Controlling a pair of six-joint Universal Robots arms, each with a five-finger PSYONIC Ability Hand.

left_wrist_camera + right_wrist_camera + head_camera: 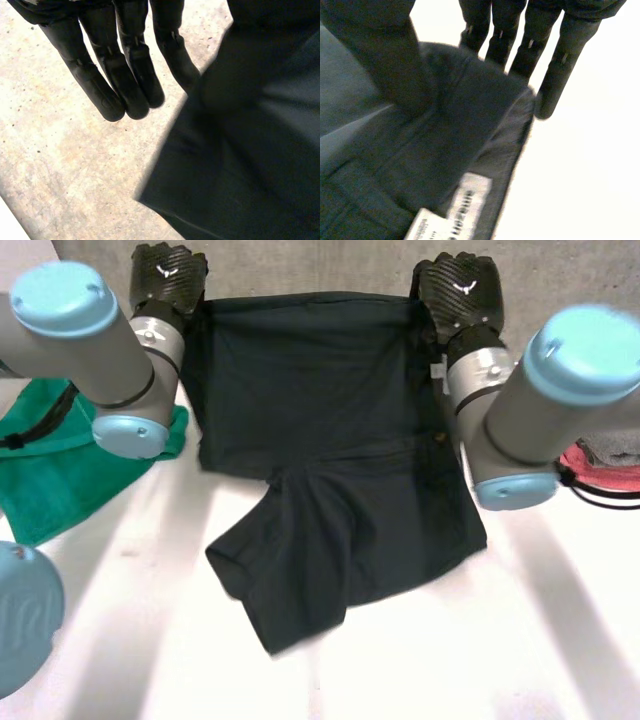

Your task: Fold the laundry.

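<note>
A pair of dark navy shorts (330, 460) hangs from both my hands over the white table (480, 660), one leg rumpled toward the near side. My left hand (168, 280) is at the shorts' far left corner. Its fingers (120, 75) hang straight beside the cloth's edge (235, 150), with one fingertip touching that edge. My right hand (460, 290) is at the far right corner. There its thumb (375, 55) lies on top of the waistband (470, 115) and its straight fingers (555, 65) sit under the cloth's edge, pinching it near a white label (465, 200).
A green cloth (50, 470) lies on the table under my left arm. At the right edge sits a red item (610, 475) with something grey on it. A concrete wall (320, 265) runs along the table's far side.
</note>
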